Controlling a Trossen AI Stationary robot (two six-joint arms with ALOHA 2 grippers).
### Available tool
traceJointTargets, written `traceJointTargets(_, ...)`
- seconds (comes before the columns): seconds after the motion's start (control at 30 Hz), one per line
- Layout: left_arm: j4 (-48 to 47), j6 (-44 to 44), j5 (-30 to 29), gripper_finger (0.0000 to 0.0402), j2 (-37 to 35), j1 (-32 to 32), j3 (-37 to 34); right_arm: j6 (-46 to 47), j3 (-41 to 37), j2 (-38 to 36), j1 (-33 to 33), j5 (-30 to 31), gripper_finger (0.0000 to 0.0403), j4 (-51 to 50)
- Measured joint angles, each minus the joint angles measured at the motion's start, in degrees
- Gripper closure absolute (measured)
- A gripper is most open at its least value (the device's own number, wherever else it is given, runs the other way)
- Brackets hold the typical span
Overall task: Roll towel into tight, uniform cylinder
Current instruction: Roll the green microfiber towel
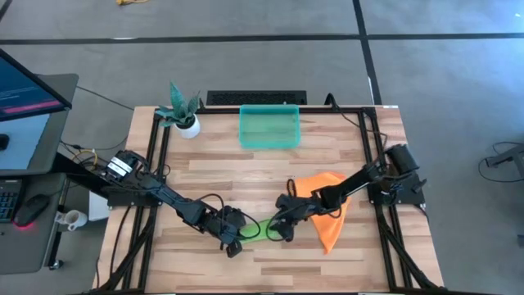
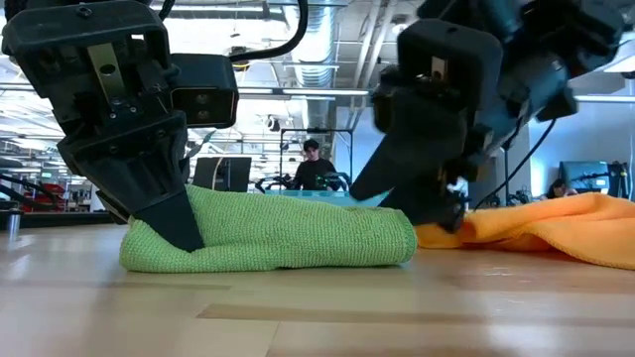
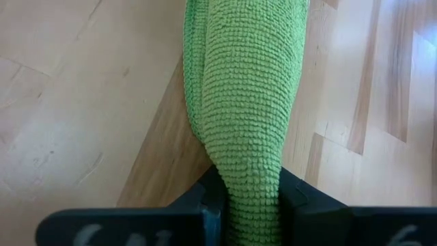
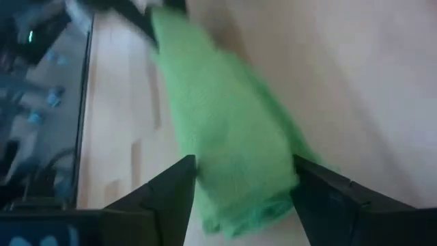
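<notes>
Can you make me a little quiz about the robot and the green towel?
1. True or false: the left gripper is pinching one end of the green towel.
2. Which is right about the right gripper? A. It is clamped on the orange cloth. B. Its fingers are spread apart at the green towel's other end. C. It hangs over the teal tray.
3. What shape is the green towel in on the table?

Key:
1. True
2. B
3. A long rolled-up bundle lying on its side
</notes>
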Motion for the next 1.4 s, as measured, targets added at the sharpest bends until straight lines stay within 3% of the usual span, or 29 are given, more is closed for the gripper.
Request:
traceJointTargets(0.17, 0.0, 0.0, -0.1, 0.0362, 0.0, 0.0, 0.0, -0.6, 2.3, 4.0, -0.6, -8.9, 0.0154, 0.5)
traceJointTargets(0.43, 0.0, 1.2, -0.6, 0.0362, 0.0, 0.0, 0.0, -0.6, 4.0, 5.3, -1.3, -12.1, 0.0172, -3.9)
traceJointTargets(0.83, -0.1, 8.2, -4.0, 0.0362, 0.0, 2.2, 0.0, -3.1, 6.3, 5.5, -1.2, -15.2, 0.0346, -10.2)
traceJointTargets(0.93, 0.0, 13.6, -4.0, 0.0362, 0.0, 2.8, 0.0, -4.2, 6.3, 5.5, -1.6, -15.4, 0.0378, -10.2)
traceJointTargets(1.2, -0.1, 24.5, -3.1, 0.0362, -0.9, 6.5, 0.2, -10.8, 6.0, 2.3, -3.1, -15.1, 0.0369, -14.3)
traceJointTargets(1.4, -4.2, 34.9, -2.5, 0.0362, -5.3, 11.2, 1.3, -16.5, 6.0, -3.6, -6.3, -10.3, 0.0376, -23.5)
